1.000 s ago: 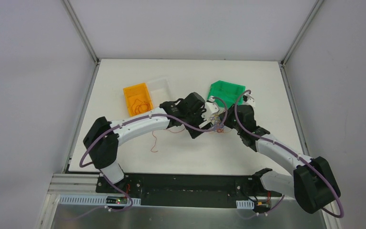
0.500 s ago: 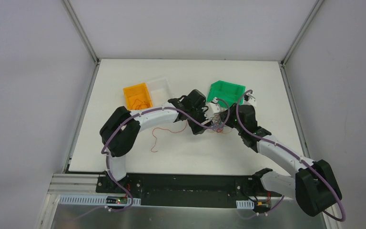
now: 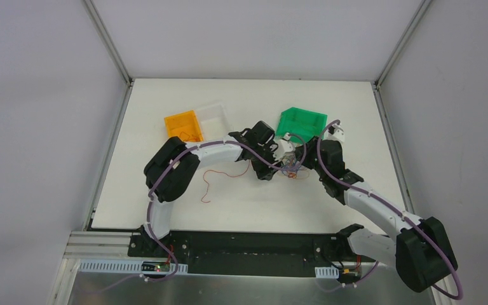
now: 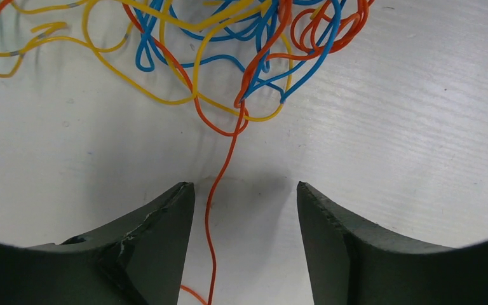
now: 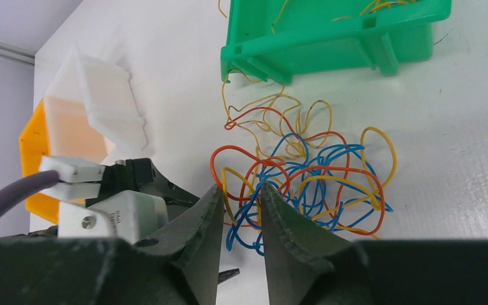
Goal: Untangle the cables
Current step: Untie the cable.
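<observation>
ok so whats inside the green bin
A few thin yellow cables lie inside the green bin, seen from the right wrist. Its near wall and the picture's edge hide most of the floor, so the count is unclear. The tangled clump sits outside it.

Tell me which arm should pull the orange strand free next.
Left. The left gripper is open astride the single orange strand trailing from the clump. The right gripper sits nearly closed at the clump's tangled edge, several strands visible beyond the gap in its fingers.

Tangled cables (image 5: 300, 183) (orange, blue, yellow) near green bin (image 5: 330, 35), right gripper (image 5: 241, 188) narrowly parted at their edge
</observation>
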`<action>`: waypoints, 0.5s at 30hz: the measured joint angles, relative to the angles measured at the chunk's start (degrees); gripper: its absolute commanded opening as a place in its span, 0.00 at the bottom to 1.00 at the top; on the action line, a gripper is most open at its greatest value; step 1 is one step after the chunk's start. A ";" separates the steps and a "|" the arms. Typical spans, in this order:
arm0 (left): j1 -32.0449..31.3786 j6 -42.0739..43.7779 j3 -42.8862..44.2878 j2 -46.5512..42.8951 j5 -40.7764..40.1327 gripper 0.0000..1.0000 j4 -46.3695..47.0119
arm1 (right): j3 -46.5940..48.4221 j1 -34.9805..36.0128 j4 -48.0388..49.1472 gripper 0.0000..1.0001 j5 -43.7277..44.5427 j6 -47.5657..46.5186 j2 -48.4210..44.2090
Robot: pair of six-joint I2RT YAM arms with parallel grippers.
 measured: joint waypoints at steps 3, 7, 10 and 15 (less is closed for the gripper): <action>0.00 -0.17 0.46 1.42 0.70 0.23 0.26 | -0.20 0.00 0.11 0.33 0.44 0.13 -0.11; 0.37 -0.61 1.07 1.99 0.98 0.00 0.61 | -0.28 0.00 0.37 0.40 1.53 0.26 -0.33; 0.37 -0.70 1.07 2.05 1.01 0.00 0.61 | -0.79 -0.02 0.52 0.59 2.75 0.50 -1.27; 0.42 -1.92 0.68 1.29 0.94 0.00 0.52 | -1.18 -0.31 -0.13 0.73 6.64 1.99 -3.23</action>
